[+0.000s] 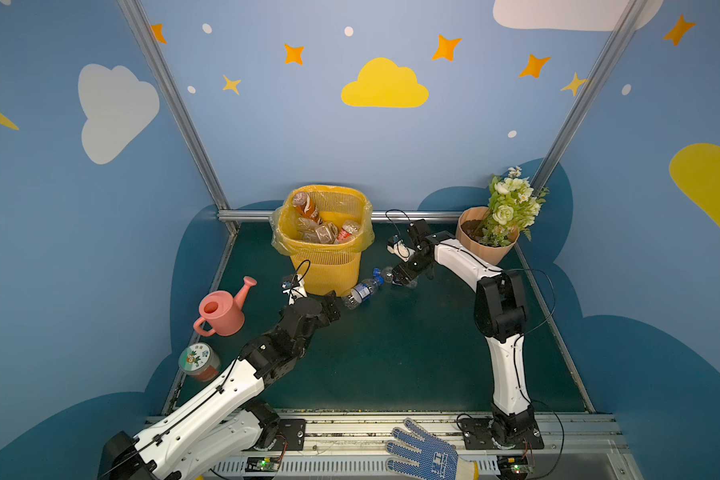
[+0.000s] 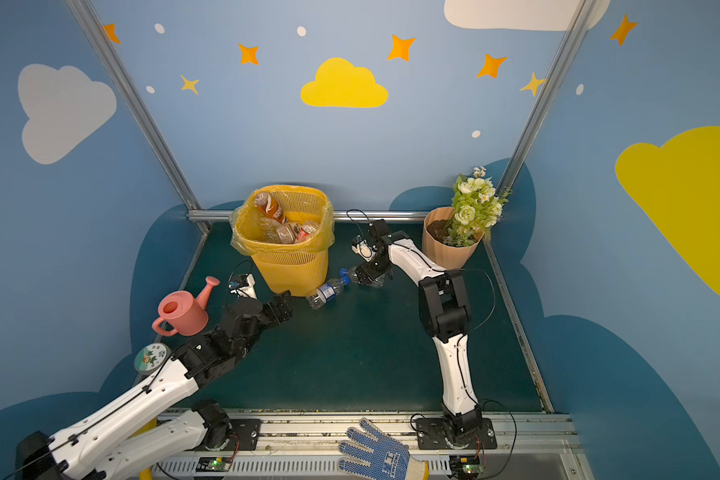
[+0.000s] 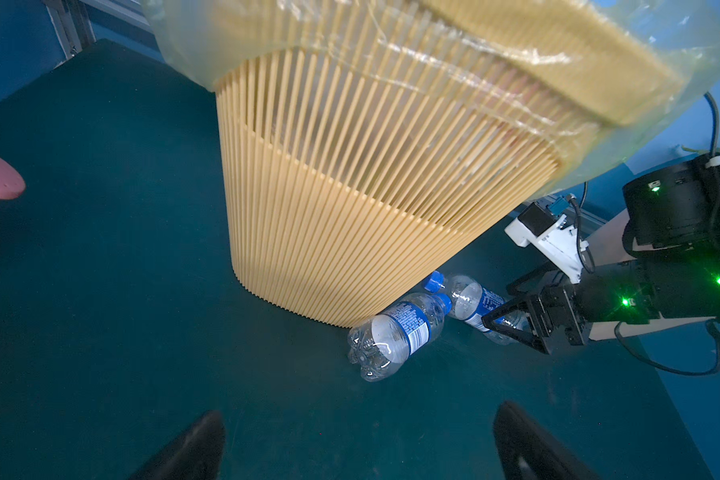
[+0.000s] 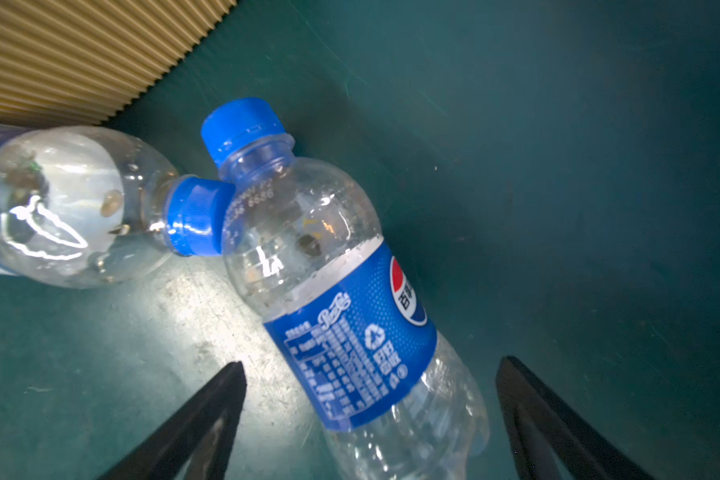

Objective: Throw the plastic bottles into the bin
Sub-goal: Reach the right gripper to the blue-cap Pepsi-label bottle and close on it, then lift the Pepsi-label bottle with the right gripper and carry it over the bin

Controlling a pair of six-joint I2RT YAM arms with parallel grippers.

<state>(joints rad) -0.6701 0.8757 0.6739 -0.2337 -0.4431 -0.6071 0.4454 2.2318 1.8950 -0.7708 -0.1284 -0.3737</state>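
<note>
Mat (image 1: 391,353) holds two blue-capped bottles (image 1: 362,291) beside one bin (image 1: 329,266) with roughly four.

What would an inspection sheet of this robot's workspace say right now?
Surface: dark green mat, scuffed, no spills seen.
Job's things: yellow bin upright, several bottles inside; a loose bottle lies by its base, cap touching the neck of a second bottle.
Clutter: pink watering can, flower pot, round jar, dotted glove on the front rail.
Grippers: left gripper open, empty; right gripper open, straddling the second bottle, not gripping it.
Cables: black cables loop at both wrists, no snag seen.
Surroundings: blue walls with painted clouds and stars.
</note>
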